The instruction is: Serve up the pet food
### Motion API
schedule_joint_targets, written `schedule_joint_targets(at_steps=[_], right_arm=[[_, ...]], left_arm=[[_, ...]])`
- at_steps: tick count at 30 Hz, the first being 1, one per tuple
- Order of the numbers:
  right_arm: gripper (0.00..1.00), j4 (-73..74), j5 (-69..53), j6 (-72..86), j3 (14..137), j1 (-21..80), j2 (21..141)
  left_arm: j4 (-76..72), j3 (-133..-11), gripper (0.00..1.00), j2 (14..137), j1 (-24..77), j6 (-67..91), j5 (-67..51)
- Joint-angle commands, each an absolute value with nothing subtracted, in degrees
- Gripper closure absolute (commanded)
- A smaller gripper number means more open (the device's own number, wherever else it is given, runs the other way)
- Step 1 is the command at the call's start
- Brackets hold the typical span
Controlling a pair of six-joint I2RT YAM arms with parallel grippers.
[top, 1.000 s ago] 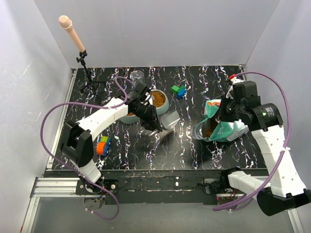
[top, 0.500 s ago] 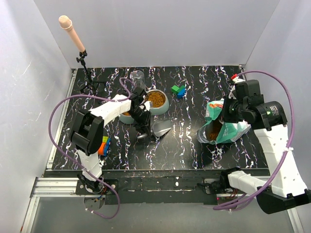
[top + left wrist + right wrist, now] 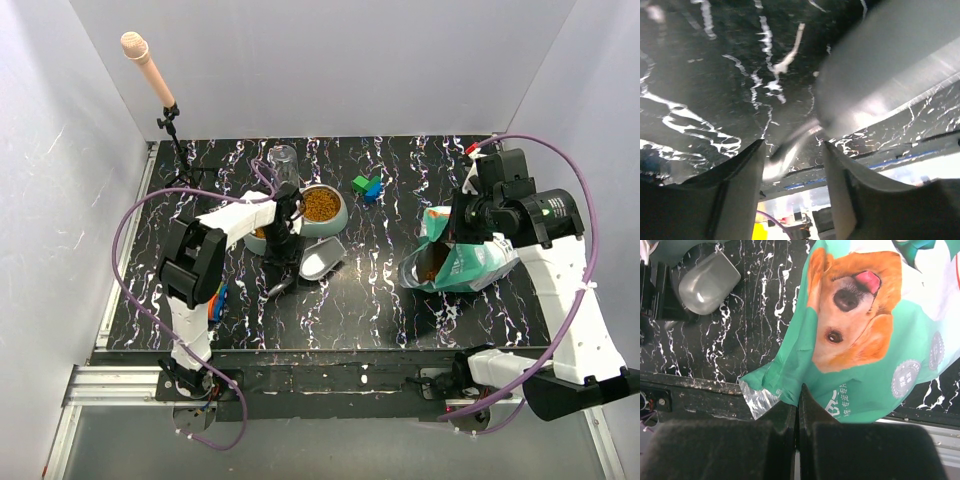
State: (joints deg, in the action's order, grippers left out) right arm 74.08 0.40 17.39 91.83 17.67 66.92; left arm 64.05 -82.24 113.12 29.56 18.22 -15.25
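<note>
The pet food (image 3: 321,203) fills a grey bowl (image 3: 339,215) at mid-table, and more shows in the open mouth of the teal-and-white bag (image 3: 462,262). The metal scoop (image 3: 321,262) lies on the table with its handle toward the near left. It also shows blurred in the left wrist view (image 3: 890,65) and in the right wrist view (image 3: 707,277). My left gripper (image 3: 281,243) is open just above the scoop handle (image 3: 790,152), which runs between the fingers. My right gripper (image 3: 799,392) is shut on the bag's edge (image 3: 860,340) and holds it up.
A second bowl (image 3: 258,240) sits partly under my left arm. Green and blue blocks (image 3: 367,186) and a clear cup (image 3: 283,158) stand behind the bowls. A microphone stand (image 3: 172,130) is at the far left. An orange-and-blue object (image 3: 213,300) lies near left.
My left gripper has come down and let go of the scoop, which now lies on the table. The right gripper still holds the bag, shifted slightly.
</note>
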Motion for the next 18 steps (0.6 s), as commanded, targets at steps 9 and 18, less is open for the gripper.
schedule_joint_targets(at_steps=[9, 18], right_arm=[[0.99, 70.5, -8.1, 20.5, 95.3, 22.8, 68.1], [0.99, 66.4, -9.6, 23.8, 97.5, 32.0, 72.3]], left_arm=[[72.5, -92.4, 0.31, 102.8, 29.5, 29.4, -9.3], [54.5, -95.3, 0.14, 90.7, 37.2, 42.4, -27.9]])
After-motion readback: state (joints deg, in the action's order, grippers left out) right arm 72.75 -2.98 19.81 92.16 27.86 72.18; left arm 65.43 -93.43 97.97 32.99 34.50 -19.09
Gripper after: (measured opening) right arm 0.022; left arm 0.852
